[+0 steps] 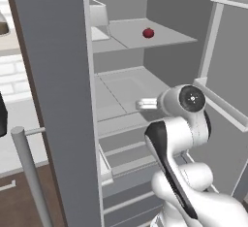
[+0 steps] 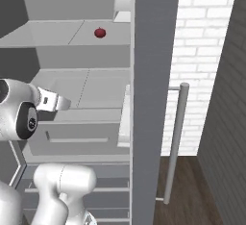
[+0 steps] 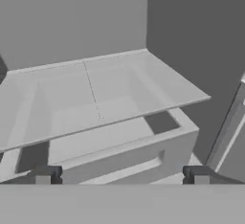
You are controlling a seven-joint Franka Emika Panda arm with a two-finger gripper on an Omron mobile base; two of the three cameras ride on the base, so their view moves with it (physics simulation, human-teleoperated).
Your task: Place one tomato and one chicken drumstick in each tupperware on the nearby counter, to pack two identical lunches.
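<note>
Hand [image 3: 122,175] released, empty, facing fridge shelf [image 3: 105,98]; tomato [image 1: 148,33] on upper shelf; no writing legible.

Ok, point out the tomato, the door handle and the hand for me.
tomato [image 1: 148,33], left base view, middle of the fruit.
door handle [image 2: 176,137], right base view, middle of the bar.
hand [image 3: 122,175], hand view, between its fingertips.

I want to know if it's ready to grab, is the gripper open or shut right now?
Open. In the hand view the gripper shows its two dark fingertips standing far apart with nothing between them, facing a fridge shelf.
</note>
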